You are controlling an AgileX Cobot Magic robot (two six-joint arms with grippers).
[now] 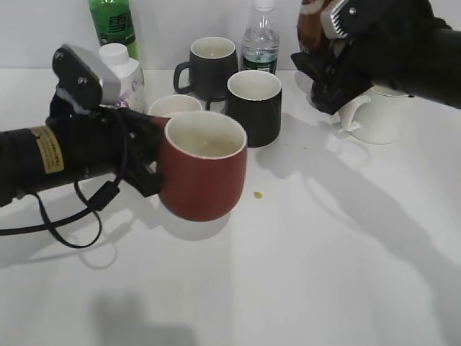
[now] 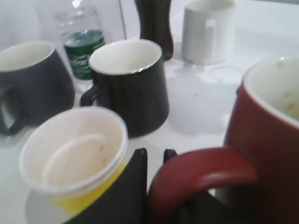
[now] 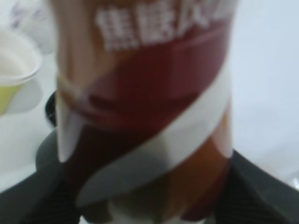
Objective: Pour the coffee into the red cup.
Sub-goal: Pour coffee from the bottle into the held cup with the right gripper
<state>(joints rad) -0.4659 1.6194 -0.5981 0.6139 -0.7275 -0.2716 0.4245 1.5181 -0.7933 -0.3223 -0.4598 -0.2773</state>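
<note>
The red cup (image 1: 203, 173) is a wide maroon mug with an off-white inside, left of centre. My left gripper (image 1: 150, 164) is shut on its loop handle (image 2: 201, 173); the fingertips (image 2: 155, 158) show beside the handle in the left wrist view. The cup hangs above the table. My right gripper (image 1: 325, 72) is shut on the coffee bottle (image 1: 311, 29) and holds it up at the back right. In the right wrist view the bottle (image 3: 145, 93), brown with a white swirl, fills the frame between the fingers (image 3: 145, 191). Its neck is out of view.
Behind the red cup stand a small yellow paper cup (image 2: 74, 158), a black mug (image 1: 253, 107), a dark grey mug (image 1: 209, 66), a water bottle (image 1: 260, 43), a green bottle (image 1: 113, 25) and a white jar (image 1: 124, 72). A white mug (image 1: 378, 115) stands under my right arm.
</note>
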